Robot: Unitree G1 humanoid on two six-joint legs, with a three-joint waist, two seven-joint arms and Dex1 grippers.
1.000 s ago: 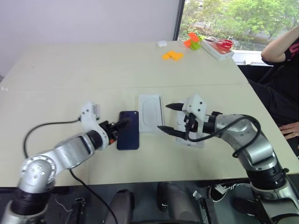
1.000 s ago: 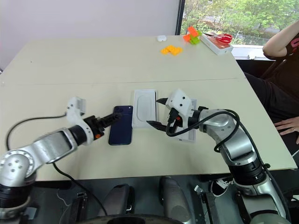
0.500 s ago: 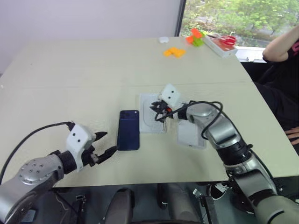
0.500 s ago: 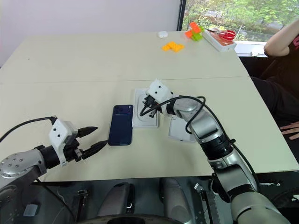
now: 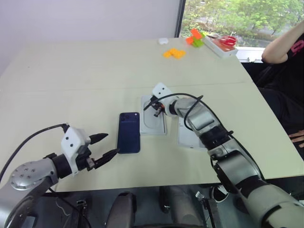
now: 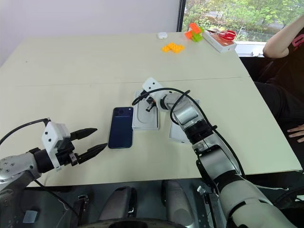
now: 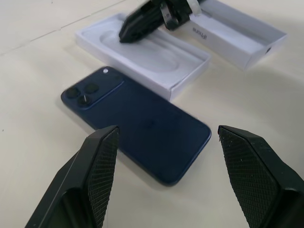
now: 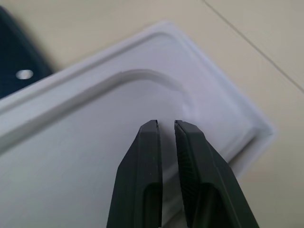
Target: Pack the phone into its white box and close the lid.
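Observation:
The dark navy phone (image 5: 129,132) lies flat on the table, camera cluster at its far end. Just right of it lies the white box (image 7: 190,76); a thin white tray with an oval hollow (image 5: 153,122) covers its top, so its floor is hidden. Further right the lid (image 5: 192,137) rests with its pale inside up. My right gripper (image 5: 156,110) is shut with nothing between the fingers, its tips (image 8: 165,124) down over the tray's hollow. Nearer than the phone and to its left, my left gripper (image 5: 108,145) hangs open and apart from it; the phone shows between its fingers (image 7: 95,161).
At the far right of the table lie orange blocks (image 5: 174,53), orange and green blocks (image 5: 195,39), a white case with red scissors (image 5: 222,45) and a small white object (image 5: 163,42). A person (image 5: 285,42) sits beyond the right edge. A black cable (image 5: 28,137) trails from my left arm.
My left gripper drew back from the phone toward the near edge and rolled. My right gripper moved from above the lid over to the tray and shut.

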